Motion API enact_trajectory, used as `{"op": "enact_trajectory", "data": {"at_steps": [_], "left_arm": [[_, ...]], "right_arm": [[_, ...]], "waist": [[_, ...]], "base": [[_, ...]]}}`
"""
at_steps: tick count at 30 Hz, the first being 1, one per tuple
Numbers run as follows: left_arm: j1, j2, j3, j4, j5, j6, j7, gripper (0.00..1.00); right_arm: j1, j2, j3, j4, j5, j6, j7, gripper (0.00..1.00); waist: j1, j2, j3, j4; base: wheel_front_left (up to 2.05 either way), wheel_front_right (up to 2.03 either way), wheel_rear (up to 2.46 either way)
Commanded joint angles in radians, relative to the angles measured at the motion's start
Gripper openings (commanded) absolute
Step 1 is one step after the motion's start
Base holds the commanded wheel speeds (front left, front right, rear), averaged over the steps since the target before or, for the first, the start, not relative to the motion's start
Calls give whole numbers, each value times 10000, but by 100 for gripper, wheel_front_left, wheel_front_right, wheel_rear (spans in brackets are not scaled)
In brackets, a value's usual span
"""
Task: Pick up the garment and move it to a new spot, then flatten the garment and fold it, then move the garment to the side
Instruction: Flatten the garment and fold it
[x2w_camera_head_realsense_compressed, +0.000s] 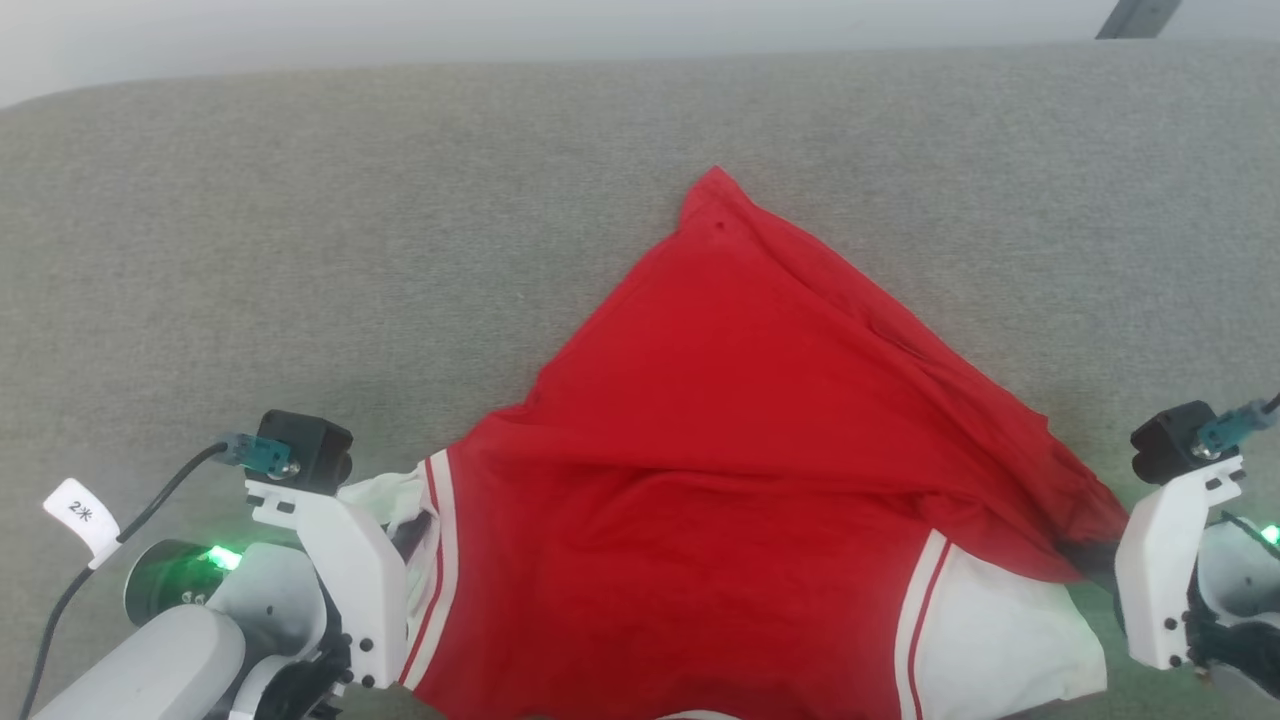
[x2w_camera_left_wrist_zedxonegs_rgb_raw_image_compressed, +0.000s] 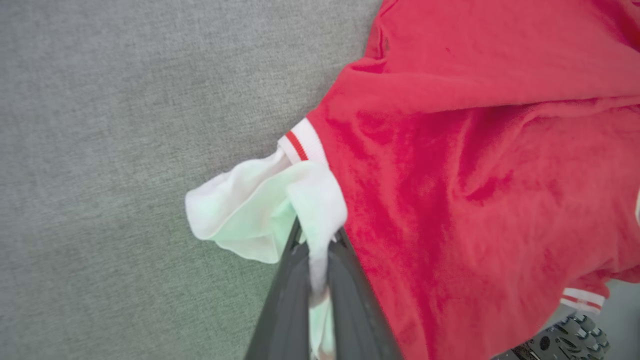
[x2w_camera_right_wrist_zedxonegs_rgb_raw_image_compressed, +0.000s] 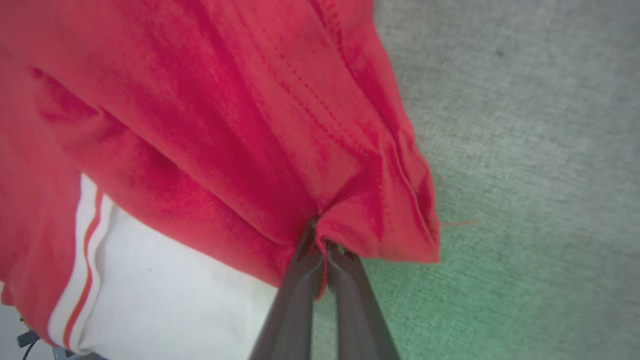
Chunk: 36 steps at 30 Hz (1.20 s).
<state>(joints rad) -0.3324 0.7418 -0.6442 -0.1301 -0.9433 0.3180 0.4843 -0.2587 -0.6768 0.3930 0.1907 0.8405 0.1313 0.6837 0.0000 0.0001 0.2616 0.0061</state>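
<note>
Kind of room unclear: a broad grey upholstered surface (x2w_camera_head_realsense_compressed: 300, 250), sofa-like, with a pale wall (x2w_camera_head_realsense_compressed: 500, 25) behind

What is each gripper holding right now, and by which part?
The jersey: left gripper pinches a white sleeve, right gripper a bunched red edge.

White garment (x2w_camera_left_wrist_zedxonegs_rgb_raw_image_compressed: 475, 175) sleeve in left gripper (x2w_camera_left_wrist_zedxonegs_rgb_raw_image_compressed: 318, 243)

garment (x2w_camera_head_realsense_compressed: 720, 420): red, white sleeves, red-striped white trim | surface (x2w_camera_head_realsense_compressed: 300, 250): grey weave | pincer fingers (x2w_camera_right_wrist_zedxonegs_rgb_raw_image_compressed: 300, 300): dark
</note>
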Motion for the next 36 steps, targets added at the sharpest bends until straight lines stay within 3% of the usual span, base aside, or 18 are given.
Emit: {"op": "enact_trajectory", "data": {"at_steps": [1,2,3,8,15,21,27,36], "left_arm": [[37,13,21,4,-97,-12,15,0],[31,12,23,16,-105,-24,10,0],[29,10,22,27,-111,-33,7,0],[79,28,-7,51,-122,-61,12,0],[156,-37,-95,-18,-116,-70,-10,0],[-116,-235,-251,-39,-2,-171,37,0],[-407,-551,-421,-10,100,-314,0,0],[-1166,-1270,-820,358,371,-738,-63,0]], "right_arm": [[400,268,124,208,-153,-10,-21,27],[465,439,11,278,-286,-10,-70,48],[540,536,-25,317,-468,-12,-82,100],[521,645,-760,-231,-872,-26,-20,100],[179,567,-1636,-2164,-1253,-6,112,100],[-1028,774,-1289,-3027,-1930,-6,-238,100],[-2716,970,-348,-2315,-2309,-6,-1055,100],[-5687,1139,2152,664,-2133,-9,-1551,100]], "waist": [[0,-1,21,-27],[0,-1,29,-50],[0,-1,34,-69],[0,-1,-43,-148],[0,-1,-177,-70],[0,-1,-113,297],[0,-1,137,807],[0,-1,724,1977]], "base": [[0,0,0],[0,0,0],[0,0,0],[0,0,0],[0,0,0],[0,0,0],[0,0,0],[0,0,0]]}}
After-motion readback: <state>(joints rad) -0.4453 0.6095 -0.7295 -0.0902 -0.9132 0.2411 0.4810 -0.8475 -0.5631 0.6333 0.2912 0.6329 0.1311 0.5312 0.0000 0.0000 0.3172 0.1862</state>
